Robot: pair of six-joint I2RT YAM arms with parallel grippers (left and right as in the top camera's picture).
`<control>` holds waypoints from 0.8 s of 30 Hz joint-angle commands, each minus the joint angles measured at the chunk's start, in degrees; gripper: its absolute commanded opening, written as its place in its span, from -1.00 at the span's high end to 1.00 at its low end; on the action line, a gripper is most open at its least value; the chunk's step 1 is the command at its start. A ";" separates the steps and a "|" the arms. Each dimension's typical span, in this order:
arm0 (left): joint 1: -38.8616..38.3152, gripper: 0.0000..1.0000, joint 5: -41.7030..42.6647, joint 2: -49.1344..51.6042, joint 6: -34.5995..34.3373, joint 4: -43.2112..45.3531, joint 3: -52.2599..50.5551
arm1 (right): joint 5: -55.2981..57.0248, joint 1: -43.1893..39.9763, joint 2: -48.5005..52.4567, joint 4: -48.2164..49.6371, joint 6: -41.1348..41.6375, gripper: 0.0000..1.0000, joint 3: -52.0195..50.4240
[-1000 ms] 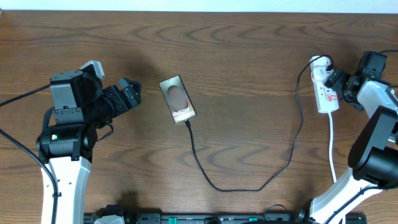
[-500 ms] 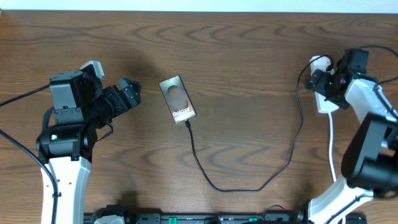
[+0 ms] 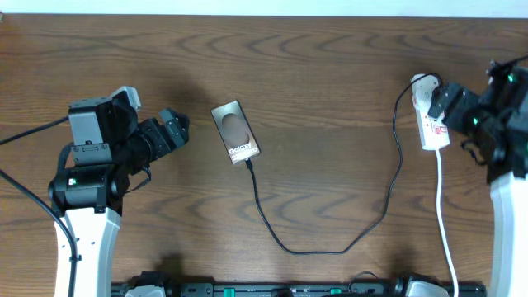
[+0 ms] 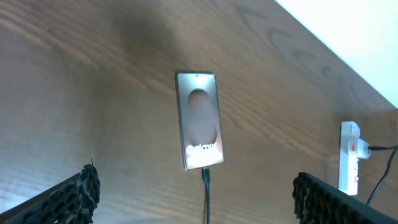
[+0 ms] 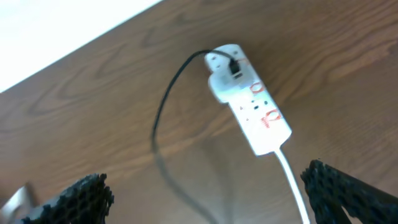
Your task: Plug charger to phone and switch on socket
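Phone (image 3: 236,132): lies flat on the table (image 3: 330,74), well left of the socket, lettering up; the cable enters its lower edge, so the charging step looks done.
Charger (image 3: 330,247): runs from the phone in a loose loop up to the socket's far end, where it is plugged in; the slack keeps the phone from being pulled.
Socket (image 3: 431,115): white strip near the table's right edge, red marks on top; whether it is switched on cannot be told.
Right gripper (image 3: 458,106): just right of the socket, not touching it; fingers apart and empty, lifted well above the table, drawing back from the socket.
Left gripper (image 3: 169,130): left of the phone, well apart from the socket; fingers apart, holding nothing, out of the way.
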 commanded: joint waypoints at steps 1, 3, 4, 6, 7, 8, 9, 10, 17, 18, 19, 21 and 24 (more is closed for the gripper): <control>0.00 -0.96 1.05 -0.35 1.64 -1.95 0.13 | -5.57 -0.24 -7.41 -4.81 -0.90 -0.99 0.09; 0.00 -0.96 7.63 -1.14 8.94 -3.54 0.13 | -8.20 -0.22 -12.41 -9.97 -2.56 -0.99 0.09; -0.02 -0.96 9.68 -1.49 10.86 -4.13 0.13 | -8.98 -0.22 -14.05 -11.85 -3.41 -0.99 0.09; 0.00 -0.96 11.98 -2.45 13.49 -6.01 0.13 | -10.34 -0.22 -17.05 -15.26 -5.25 -0.99 0.09; -0.02 -0.96 12.20 -3.08 14.56 -7.10 0.13 | -10.73 -0.22 -18.56 -16.98 -6.10 -0.99 0.09; -0.02 -0.96 12.41 -3.96 16.26 -8.50 0.13 | -11.17 -0.22 -19.89 -18.47 -6.97 -0.98 0.09; -0.02 -0.96 12.41 -6.47 20.20 -11.63 0.13 | -12.50 -0.22 -22.56 -21.40 -10.08 -0.98 0.07; -0.02 -0.96 12.39 -7.85 21.94 -12.90 0.13 | -13.05 -0.22 -23.54 -22.49 -11.67 -0.99 0.07; -0.02 -0.96 12.41 -22.51 29.99 -18.99 0.13 | -15.06 -0.24 -28.41 -28.79 -18.91 -0.98 -0.02; -0.02 -0.96 12.39 -24.41 31.12 -19.78 0.13 | -15.96 -0.24 -28.85 -29.16 -18.99 -0.98 -0.02; -0.02 -0.96 12.37 -26.27 32.26 -20.61 0.11 | -15.98 -0.24 -29.22 -29.38 -18.95 -0.98 -0.02; 0.00 -0.96 12.33 -29.59 32.96 -21.70 0.11 | -15.50 -0.24 -29.77 -29.62 -18.78 -0.97 -0.02; 0.00 -0.96 12.35 -32.85 32.94 -21.75 0.11 | -15.50 -0.24 -29.81 -29.88 -18.80 -0.99 -0.02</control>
